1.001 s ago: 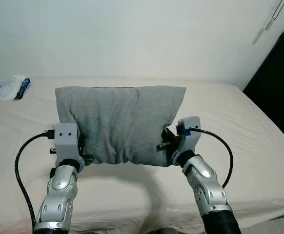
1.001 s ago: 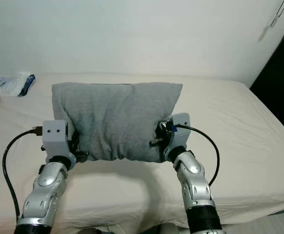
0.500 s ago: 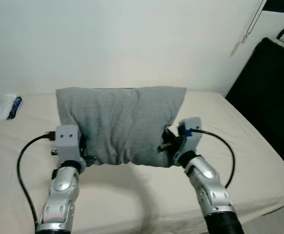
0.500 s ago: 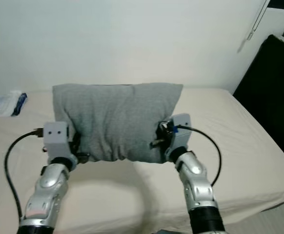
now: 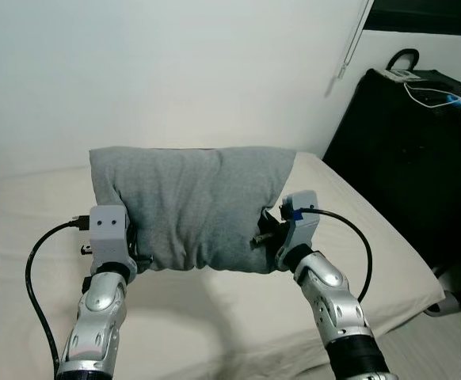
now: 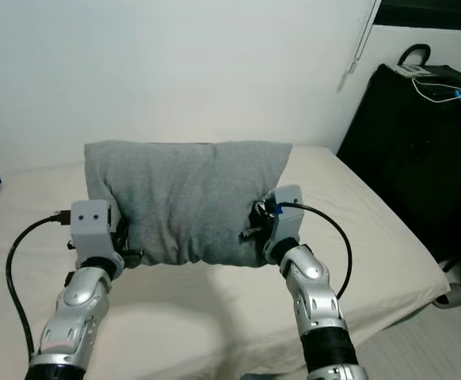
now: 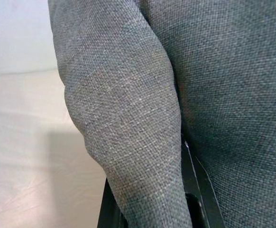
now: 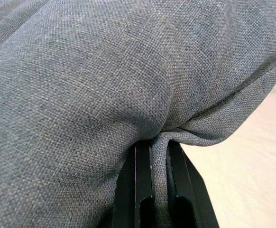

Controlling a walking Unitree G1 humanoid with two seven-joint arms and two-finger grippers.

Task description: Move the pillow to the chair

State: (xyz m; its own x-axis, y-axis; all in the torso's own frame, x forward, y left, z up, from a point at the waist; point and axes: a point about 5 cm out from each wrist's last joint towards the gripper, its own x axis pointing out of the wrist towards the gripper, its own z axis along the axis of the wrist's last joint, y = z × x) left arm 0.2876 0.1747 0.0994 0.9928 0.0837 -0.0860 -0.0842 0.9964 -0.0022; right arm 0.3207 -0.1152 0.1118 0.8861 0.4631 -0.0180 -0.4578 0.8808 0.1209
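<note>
1. head views: the grey pillow [image 5: 192,207] hangs lifted above the bed [image 5: 215,317], my left gripper [image 5: 135,255] and right gripper [image 5: 264,235] at its lower corners so it stays level for carrying.
2. left wrist: my fingers [image 7: 195,190] pinch a fabric fold.
3. right wrist: my fingers [image 8: 142,185] are narrow, clamping a fold.

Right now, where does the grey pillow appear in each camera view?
Left eye view: pillow at centre, between both claws.
Right eye view: centre, slightly left.
Left wrist view: fills the right side, folded over the left claw's fingers.
Right wrist view: fabric pinched by the right claw.
Shared landmark: beige bed.
</note>
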